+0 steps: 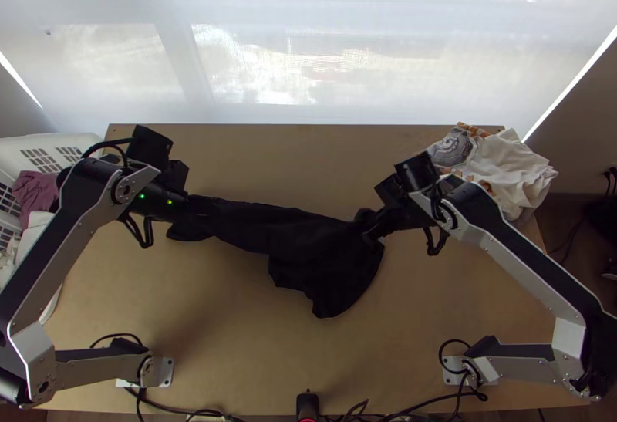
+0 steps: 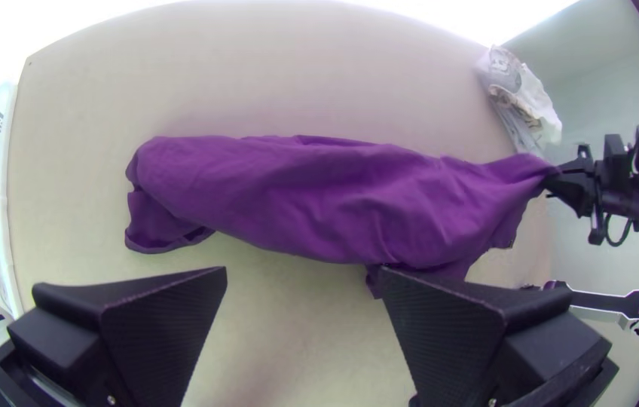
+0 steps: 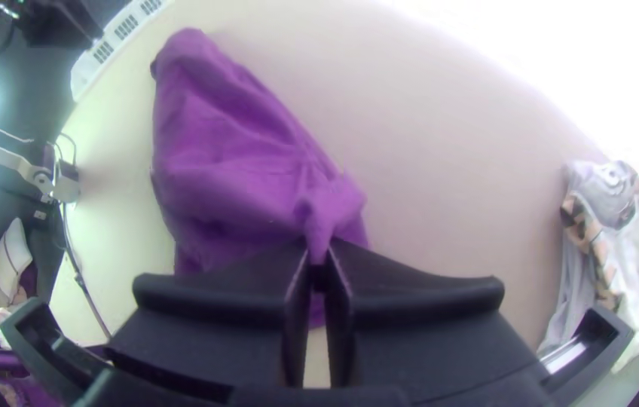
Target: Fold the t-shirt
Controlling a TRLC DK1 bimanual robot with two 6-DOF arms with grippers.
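At the near edge of the surface (image 1: 231,391) stands a small black device (image 1: 307,405) with a red glow, its lower part cut off by the top view's border. Cables (image 1: 185,408) run beside it, between the mounting plates of the two arms.

Farther in, the dark t-shirt (image 1: 305,248) lies across the middle of the surface in a long, bunched strip, narrow toward the left and fanning out toward the near side at the right. Its sleeves and neckline are hard to make out among the folds.

The right gripper (image 1: 370,226) is at the t-shirt's right end. Its jaws are closed on a pinched tuft of cloth; which part of the garment that is, I cannot tell.

The left gripper (image 1: 185,205) is by the t-shirt's left end. Its jaws stand wide apart with nothing between them, and the left wrist view has the cloth beyond their tips. In the top view, black jaws and dark cloth merge.

Off the left side is a white basket (image 1: 46,143), partly hidden behind the left arm, with what seems to be a mauve garment (image 1: 35,190) in it. At the far right corner lies a rumpled pile of clothes (image 1: 505,167), white and grey with a patterned piece. Beyond the far edge hangs a pale, translucent blind (image 1: 254,75).
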